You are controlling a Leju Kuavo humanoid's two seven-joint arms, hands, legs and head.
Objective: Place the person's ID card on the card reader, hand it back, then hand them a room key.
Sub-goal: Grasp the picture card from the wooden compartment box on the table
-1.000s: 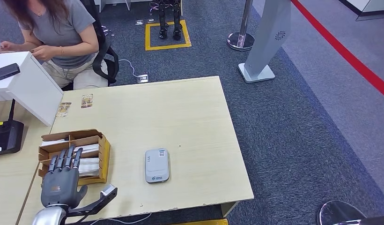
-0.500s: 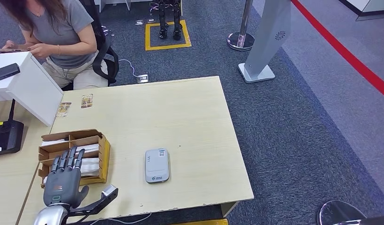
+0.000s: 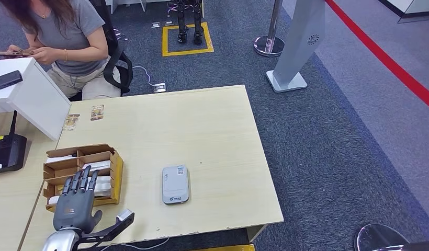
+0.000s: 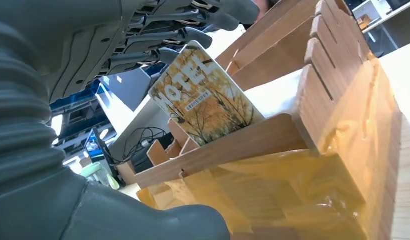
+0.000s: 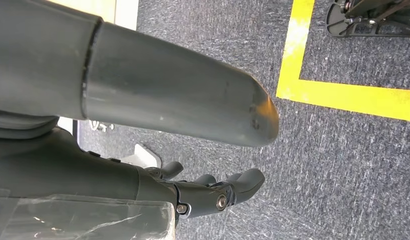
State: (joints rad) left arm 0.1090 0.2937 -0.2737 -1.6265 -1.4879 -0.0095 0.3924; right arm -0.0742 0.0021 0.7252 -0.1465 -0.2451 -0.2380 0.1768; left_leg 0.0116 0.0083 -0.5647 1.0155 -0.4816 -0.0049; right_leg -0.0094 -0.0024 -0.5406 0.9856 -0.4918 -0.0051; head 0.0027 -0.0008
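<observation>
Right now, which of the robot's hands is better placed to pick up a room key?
The left hand. It reaches over the wooden card box, its fingers right by a hotel key card standing in a slot. The right hand hangs low over the carpet.

The setting was a mock hotel reception desk in an office-like hall. A light wooden table [image 3: 202,130] stood on grey carpet [image 3: 332,146]; a chrome queue stanchion [image 3: 271,36], red barrier belt [image 3: 390,65] and yellow floor marking [image 3: 187,36] lay beyond it.
</observation>
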